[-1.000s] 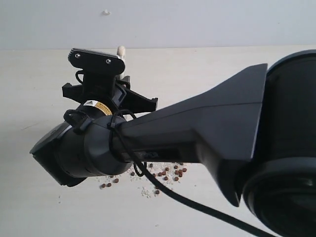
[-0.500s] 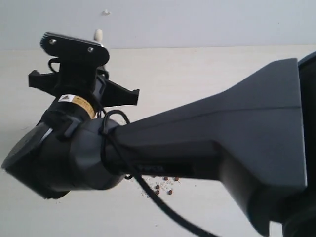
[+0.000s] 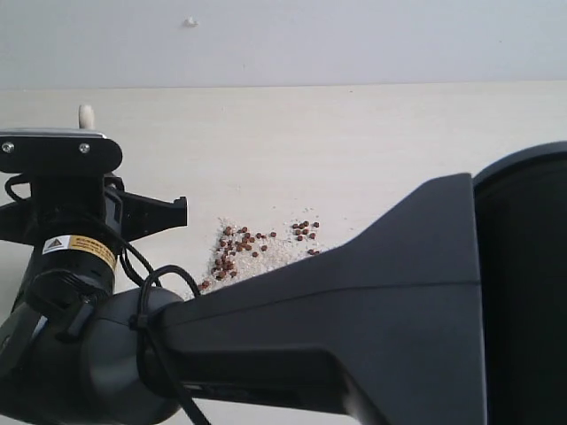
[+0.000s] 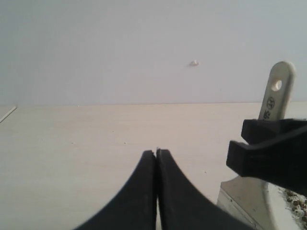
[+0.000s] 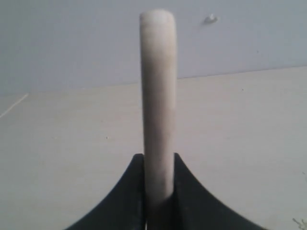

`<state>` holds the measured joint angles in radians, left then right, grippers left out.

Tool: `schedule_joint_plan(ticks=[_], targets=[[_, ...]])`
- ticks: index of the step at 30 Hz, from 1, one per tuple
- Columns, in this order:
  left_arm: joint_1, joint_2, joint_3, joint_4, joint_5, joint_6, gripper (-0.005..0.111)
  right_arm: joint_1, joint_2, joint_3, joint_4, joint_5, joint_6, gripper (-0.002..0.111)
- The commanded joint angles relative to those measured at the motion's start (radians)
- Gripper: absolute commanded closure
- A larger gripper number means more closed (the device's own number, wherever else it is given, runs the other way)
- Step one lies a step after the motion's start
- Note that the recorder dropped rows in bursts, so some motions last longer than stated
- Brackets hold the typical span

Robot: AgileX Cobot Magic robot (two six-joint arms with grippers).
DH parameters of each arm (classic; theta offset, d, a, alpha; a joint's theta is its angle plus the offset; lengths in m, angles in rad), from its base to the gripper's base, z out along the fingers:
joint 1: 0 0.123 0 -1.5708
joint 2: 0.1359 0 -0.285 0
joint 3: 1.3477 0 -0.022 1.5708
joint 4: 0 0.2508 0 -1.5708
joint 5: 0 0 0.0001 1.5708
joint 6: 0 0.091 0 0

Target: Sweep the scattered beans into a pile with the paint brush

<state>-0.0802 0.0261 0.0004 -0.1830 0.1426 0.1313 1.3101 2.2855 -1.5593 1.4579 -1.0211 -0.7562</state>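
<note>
The paint brush's pale wooden handle [image 5: 158, 91] stands upright between my right gripper's [image 5: 159, 160] jaws, which are shut on it. In the exterior view only the handle's tip [image 3: 86, 115] shows above the right arm's wrist [image 3: 66, 257]. The left wrist view shows the handle [image 4: 276, 93] with its hole, the silver ferrule [image 4: 247, 201] and the right gripper's black fingers [image 4: 268, 155]. The bristles are hidden. Reddish-brown beans [image 3: 237, 252] lie among white grains, with a smaller patch [image 3: 304, 230] beside them. My left gripper [image 4: 157, 152] is shut and empty, left of the brush.
The right arm's dark link [image 3: 372, 319] fills the lower exterior view and hides the table's front part. The pale wooden table [image 3: 372, 150] runs back to a grey wall [image 3: 354, 44] with a small white spot [image 3: 190, 22].
The right arm has swung left and down across the exterior view with the brush, uncovering the beans and grains in the middle of the table.
</note>
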Motion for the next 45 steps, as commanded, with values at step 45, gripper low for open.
schedule_joint_plan(ticks=[45], targets=[[0.001,-0.005,0.000,-0.009,-0.002,-0.007,0.107,-0.068,-0.265,0.158,0.003,0.143,-0.526,0.108]])
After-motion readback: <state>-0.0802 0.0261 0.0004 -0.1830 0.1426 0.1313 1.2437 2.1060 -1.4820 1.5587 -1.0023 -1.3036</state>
